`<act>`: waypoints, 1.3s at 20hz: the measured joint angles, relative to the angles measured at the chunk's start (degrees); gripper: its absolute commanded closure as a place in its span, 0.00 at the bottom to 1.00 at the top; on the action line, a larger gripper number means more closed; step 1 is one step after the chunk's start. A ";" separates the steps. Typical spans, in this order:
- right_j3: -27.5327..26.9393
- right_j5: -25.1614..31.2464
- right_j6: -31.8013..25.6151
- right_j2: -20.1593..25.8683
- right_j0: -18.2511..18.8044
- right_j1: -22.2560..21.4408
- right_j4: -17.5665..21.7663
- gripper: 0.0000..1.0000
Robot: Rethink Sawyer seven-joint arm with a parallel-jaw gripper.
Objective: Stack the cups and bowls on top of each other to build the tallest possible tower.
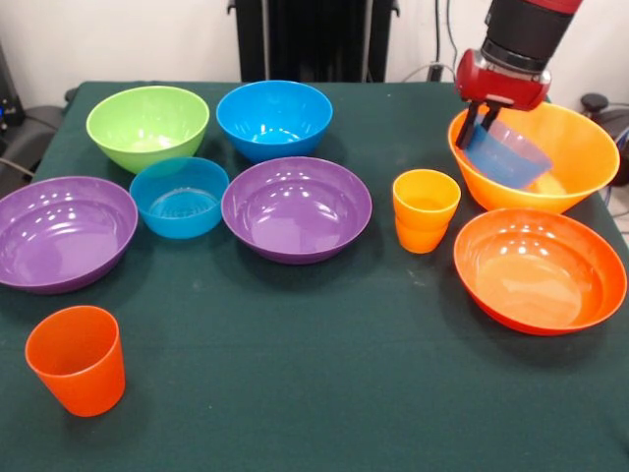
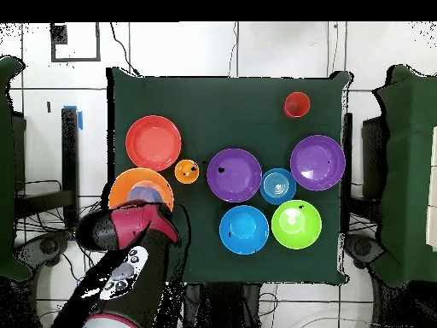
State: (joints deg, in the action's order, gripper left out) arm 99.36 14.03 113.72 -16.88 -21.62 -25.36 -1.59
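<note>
Front view: low and close across the counter [image 1: 295,393]. Overhead view: high, straight down on the same counter [image 2: 230,94], turned half round.

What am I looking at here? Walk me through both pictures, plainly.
It is a red and black robot arm working at a green table. One picture looks across the table at the robot; the other looks straight down from above.

Its gripper is shut on a small blue bowl, tilted, inside the large yellow-orange bowl.

Also on the table: a red-orange bowl, a yellow-orange cup, two purple bowls, another small blue bowl, a medium blue bowl, a green bowl and a red-orange cup.
</note>
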 measured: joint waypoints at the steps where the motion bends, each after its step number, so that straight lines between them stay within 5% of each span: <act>1: 0.00 -0.36 0.00 0.00 0.00 0.17 0.00 1.00; 26: 0.00 -2.05 0.01 0.00 0.00 0.86 0.00 1.00</act>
State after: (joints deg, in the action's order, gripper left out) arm 99.36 11.98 113.73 -16.88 -21.62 -24.50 -1.59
